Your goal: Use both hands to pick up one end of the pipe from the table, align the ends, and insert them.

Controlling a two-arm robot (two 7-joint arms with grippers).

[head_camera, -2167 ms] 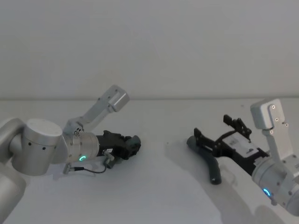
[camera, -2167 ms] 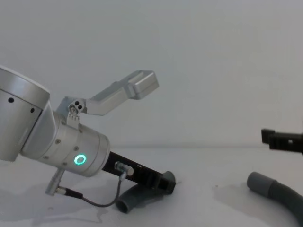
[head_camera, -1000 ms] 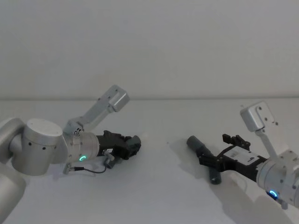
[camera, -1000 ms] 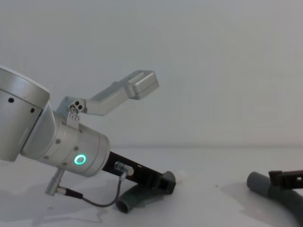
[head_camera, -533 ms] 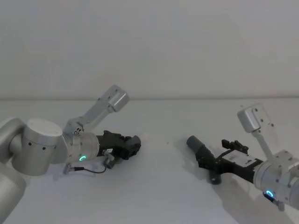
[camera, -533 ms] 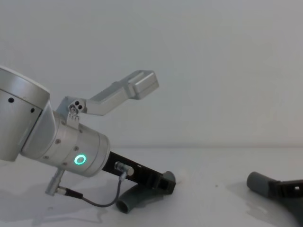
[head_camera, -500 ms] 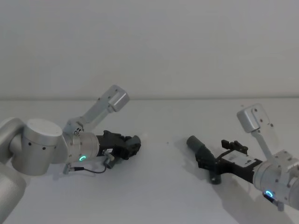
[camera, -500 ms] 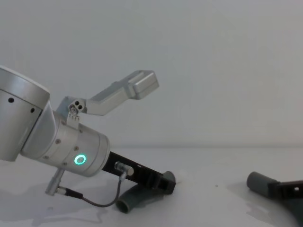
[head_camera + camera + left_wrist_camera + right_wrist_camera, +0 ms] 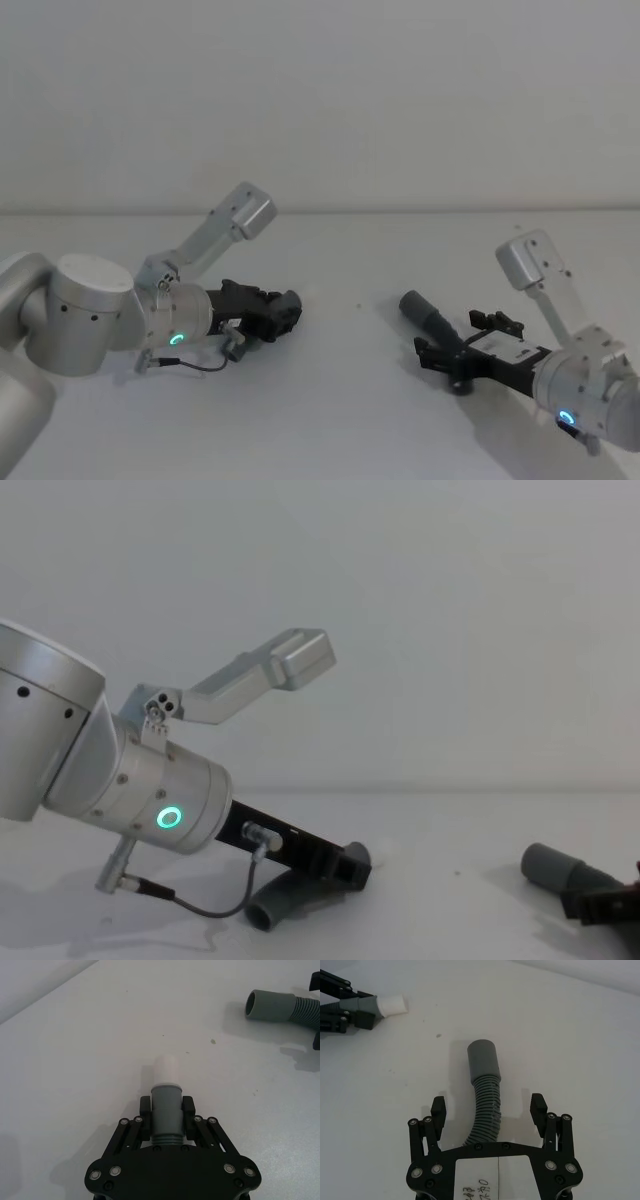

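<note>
Silver arms point(image 9: 90, 315) carried green and blue ring lights point(image 9: 169, 818); the black right gripper point(image 9: 488, 1106) bore screws point(image 9: 436, 1168) and a white label point(image 9: 490, 1180).

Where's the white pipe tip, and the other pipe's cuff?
short pipe's white tip point(image 9: 166, 1067): left wrist view, middle of the tip.
longer pipe's cuff point(image 9: 483, 1060): right wrist view, its smooth side.

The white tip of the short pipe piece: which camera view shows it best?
The left wrist view: the white tip is centred, sticking out of the cuff that the left gripper holds. The right wrist view shows it small and distant; the chest view, a pale speck beyond the gripper.
</note>
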